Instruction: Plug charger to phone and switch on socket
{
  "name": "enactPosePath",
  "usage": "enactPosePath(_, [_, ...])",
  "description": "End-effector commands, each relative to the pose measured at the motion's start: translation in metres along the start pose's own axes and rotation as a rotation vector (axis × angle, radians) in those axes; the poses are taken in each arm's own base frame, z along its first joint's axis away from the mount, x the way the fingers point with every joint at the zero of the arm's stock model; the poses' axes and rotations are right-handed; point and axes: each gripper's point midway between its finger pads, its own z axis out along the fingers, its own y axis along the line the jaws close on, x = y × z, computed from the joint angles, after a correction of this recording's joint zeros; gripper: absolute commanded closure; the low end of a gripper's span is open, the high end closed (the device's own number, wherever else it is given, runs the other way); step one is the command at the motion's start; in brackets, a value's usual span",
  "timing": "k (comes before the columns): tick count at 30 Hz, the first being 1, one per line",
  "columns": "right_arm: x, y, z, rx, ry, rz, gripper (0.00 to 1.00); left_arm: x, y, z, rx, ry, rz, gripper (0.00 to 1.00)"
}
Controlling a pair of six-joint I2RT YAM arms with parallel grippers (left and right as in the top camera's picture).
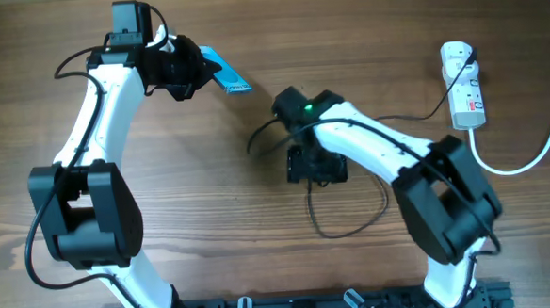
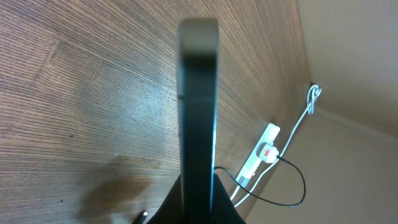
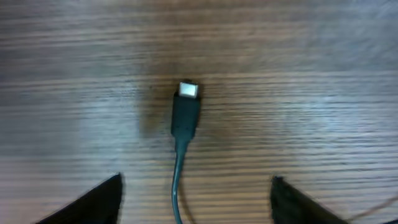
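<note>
Right gripper (image 3: pixel 196 179) straddles charger (image 3: pixel 186 115), untouched; left gripper (image 1: pixel 197 73) clamps phone (image 2: pixel 198 93).

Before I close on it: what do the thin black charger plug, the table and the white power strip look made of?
Thin black charger plug: matte black body, moulded plastic or rubber, with a bright silvery tip, likely metal.
Brown table: wood or wood-look laminate, with fine grain lines and a dull sheen.
White elongated power strip: smooth, likely hard plastic.

Gripped in left hand (image 1: pixel 207 75), rear left: phone (image 1: pixel 231 73). On surface (image 1: pixel 211 186) centre, between open right hand (image 3: pixel 196 186) fingers: charger (image 3: pixel 185 115). Far right: socket (image 1: pixel 463 86).
</note>
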Motion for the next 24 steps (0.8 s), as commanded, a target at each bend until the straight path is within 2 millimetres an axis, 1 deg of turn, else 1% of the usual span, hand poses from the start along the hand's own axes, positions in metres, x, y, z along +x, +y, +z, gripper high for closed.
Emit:
enactPosePath(1, [-0.002,-0.005,0.008,0.036,-0.003,0.033,0.4,-0.001,-0.015,-0.014,0.029,-0.025,0.049,0.96])
enactPosePath(4, [0.001,-0.004,0.012,0.028,0.006,0.105,0.46,0.0,-0.014,-0.014,0.027,-0.024,0.047,0.96])
enactPosePath(8, [-0.002,-0.005,0.016,0.027,-0.011,0.1,0.47,0.0,-0.014,-0.014,0.027,-0.024,0.047,0.96])
enactPosePath(11, [-0.004,-0.004,0.022,0.018,-0.022,0.097,0.55,0.0,-0.014,-0.014,0.027,-0.024,0.047,0.96])
enactPosePath(14, [-0.003,-0.004,0.03,0.008,-0.029,0.096,0.58,0.0,-0.014,-0.014,0.027,-0.024,0.047,0.96])
enactPosePath(17, [-0.003,-0.005,0.033,0.007,-0.029,0.097,0.62,0.0,-0.014,-0.014,0.027,-0.024,0.047,0.96])
enactPosePath(23, [-0.001,-0.006,0.034,0.008,-0.023,0.097,0.76,0.0,-0.014,-0.014,0.027,-0.024,0.047,0.96])
enactPosePath(24, [-0.001,-0.006,0.034,0.008,-0.024,0.097,0.76,0.0,-0.014,-0.014,0.027,-0.024,0.047,0.96])
